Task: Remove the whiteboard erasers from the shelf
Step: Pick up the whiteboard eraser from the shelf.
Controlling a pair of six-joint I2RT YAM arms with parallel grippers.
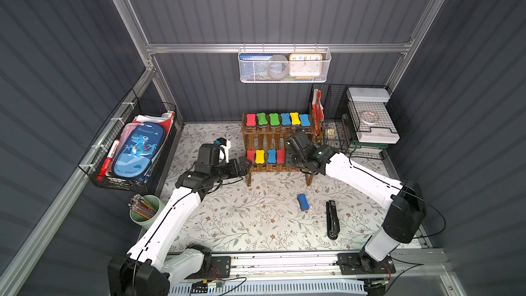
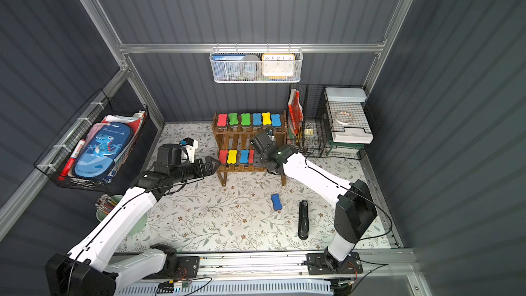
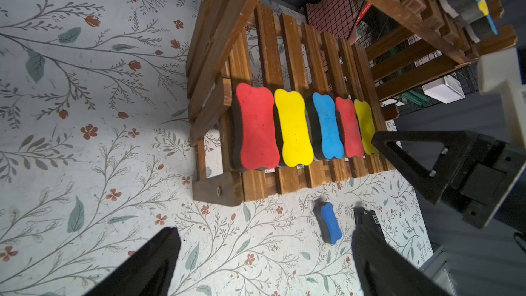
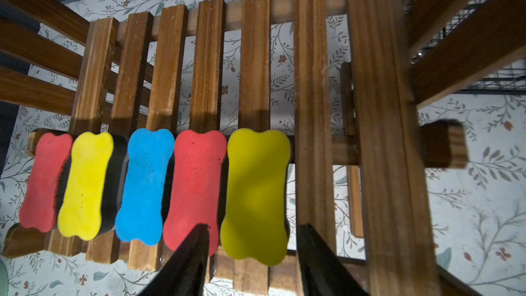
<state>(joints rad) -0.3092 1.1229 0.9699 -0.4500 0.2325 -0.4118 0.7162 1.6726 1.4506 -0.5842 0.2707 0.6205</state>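
At shelf (image 4: 311,81) lower tier, yellow eraser (image 4: 256,189) is straddled by right hand (image 4: 253,227), jaws apart, not yet gripped; squeeze + lift-out judged as next; left hand (image 1: 247,165) is seen wide open nearby.

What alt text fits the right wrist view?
The right gripper hangs open over a yellow eraser, one finger on each side. This eraser ends a row of five erasers, red, yellow, blue, red, yellow, on the wooden shelf.
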